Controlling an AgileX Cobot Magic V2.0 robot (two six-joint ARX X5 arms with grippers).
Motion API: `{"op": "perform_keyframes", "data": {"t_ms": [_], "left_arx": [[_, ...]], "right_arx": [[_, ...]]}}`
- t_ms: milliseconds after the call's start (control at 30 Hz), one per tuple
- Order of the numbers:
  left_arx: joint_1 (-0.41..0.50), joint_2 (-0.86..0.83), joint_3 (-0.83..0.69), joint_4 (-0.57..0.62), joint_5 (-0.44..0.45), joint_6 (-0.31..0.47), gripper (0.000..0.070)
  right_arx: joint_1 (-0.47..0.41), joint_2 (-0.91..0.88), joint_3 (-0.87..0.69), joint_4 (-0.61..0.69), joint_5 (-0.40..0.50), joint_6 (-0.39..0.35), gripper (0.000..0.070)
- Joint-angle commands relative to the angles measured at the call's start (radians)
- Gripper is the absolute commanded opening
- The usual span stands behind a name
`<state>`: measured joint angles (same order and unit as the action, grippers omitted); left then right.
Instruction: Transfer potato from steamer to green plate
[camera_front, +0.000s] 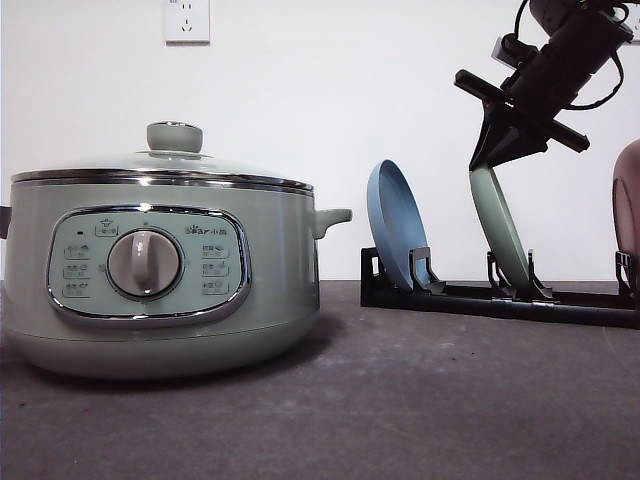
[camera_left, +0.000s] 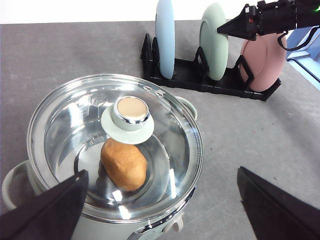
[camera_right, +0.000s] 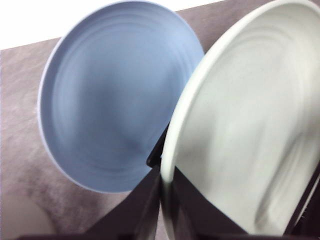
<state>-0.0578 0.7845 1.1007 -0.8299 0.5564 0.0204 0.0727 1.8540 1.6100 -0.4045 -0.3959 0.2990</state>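
Observation:
The potato (camera_left: 123, 164), orange-brown, lies inside the steamer (camera_front: 160, 265) and shows through its closed glass lid (camera_left: 90, 130). My left gripper (camera_left: 162, 212) hovers above the steamer, open, its dark fingers (camera_left: 47, 212) wide apart on either side of the pot's near rim. The green plate (camera_front: 500, 228) stands on edge in the black rack (camera_front: 480, 297). My right gripper (camera_front: 487, 163) sits at the plate's top edge, and its fingers (camera_right: 142, 205) clamp the green plate's (camera_right: 250, 130) rim between them.
A blue plate (camera_front: 396, 222) stands in the rack left of the green one, and a pink plate (camera_left: 262, 62) on its right. The blue plate (camera_right: 112, 95) is close beside the gripped rim. Grey tabletop lies between the steamer and the rack.

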Motion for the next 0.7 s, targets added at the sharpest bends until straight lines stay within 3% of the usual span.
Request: {"op": "perform_keyframes", "data": {"t_ms": [0, 400, 667], "left_arx": [[-0.003, 0.006, 0.021, 0.011, 0.005, 0.013, 0.0606], [-0.003, 0.006, 0.021, 0.012, 0.005, 0.014, 0.0606], [-0.003, 0.006, 0.021, 0.014, 0.005, 0.014, 0.0606]], "right_arx": [[0.002, -0.002, 0.026, 0.019, -0.007, 0.009, 0.0007], [0.003, -0.135, 0.027, 0.105, -0.046, 0.009, 0.0007], [0.023, -0.263, 0.027, 0.041, -0.123, -0.005, 0.0007]]}}
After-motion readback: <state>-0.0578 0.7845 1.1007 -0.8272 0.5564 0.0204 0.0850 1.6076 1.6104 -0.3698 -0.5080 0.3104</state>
